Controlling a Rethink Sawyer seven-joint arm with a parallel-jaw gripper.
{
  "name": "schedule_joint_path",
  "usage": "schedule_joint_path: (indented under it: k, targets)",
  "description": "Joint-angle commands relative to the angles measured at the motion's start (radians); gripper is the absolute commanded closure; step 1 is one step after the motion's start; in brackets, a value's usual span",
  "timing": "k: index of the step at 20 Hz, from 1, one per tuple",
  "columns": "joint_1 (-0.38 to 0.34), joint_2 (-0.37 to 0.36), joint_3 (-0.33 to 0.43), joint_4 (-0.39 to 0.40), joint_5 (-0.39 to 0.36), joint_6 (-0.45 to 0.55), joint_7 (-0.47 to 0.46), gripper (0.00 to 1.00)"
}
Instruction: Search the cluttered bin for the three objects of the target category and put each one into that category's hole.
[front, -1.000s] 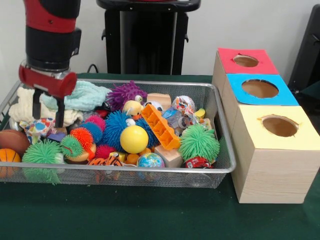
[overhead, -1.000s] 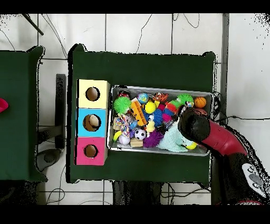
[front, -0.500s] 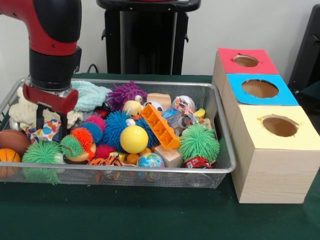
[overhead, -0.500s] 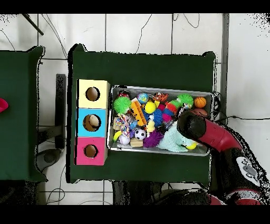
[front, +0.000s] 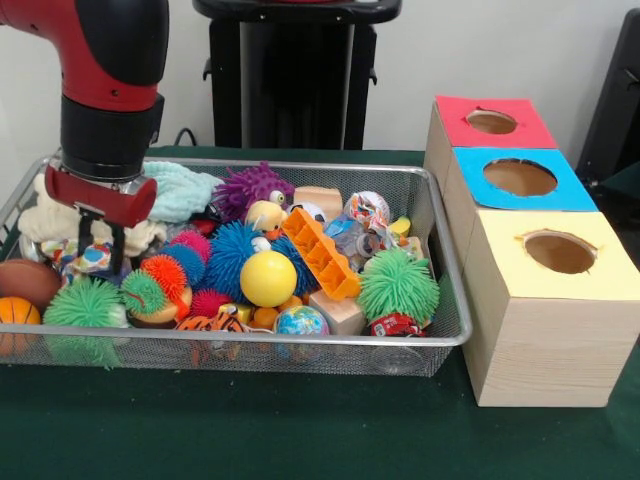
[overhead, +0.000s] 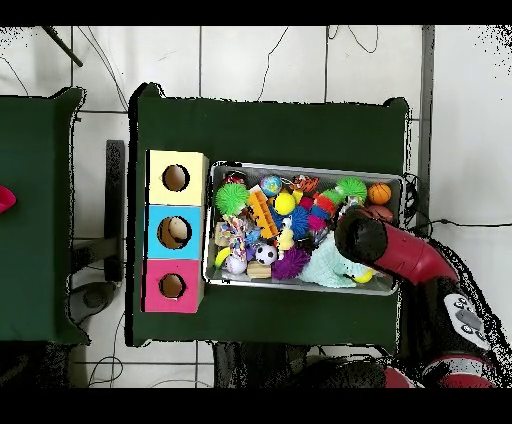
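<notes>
Green cloth covers your table, white wall behind. Your tool, fingers apart, straddles a patterned toy in the wire bin, at the end away from the boxes.

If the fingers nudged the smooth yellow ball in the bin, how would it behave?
The yellow ball looks smooth and round, so it would probably roll or slip from a pinch. It sits wedged among spiky balls in the wire bin, so it likely wouldn't travel far.
</notes>
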Motion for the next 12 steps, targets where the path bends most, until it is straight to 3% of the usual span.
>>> schedule_joint_path:
  k: [1,9,12]
  targets:
    - [-0.006,0.066,0.027,-0.028,-0.105,0.112,-0.039,1.0]
    - [0.007,0.027,0.006,0.045,-0.088,0.068,0.056,1.0]
    - [-0.035,-0.06,0.076,0.155,-0.085,0.082,0.026,1.0]
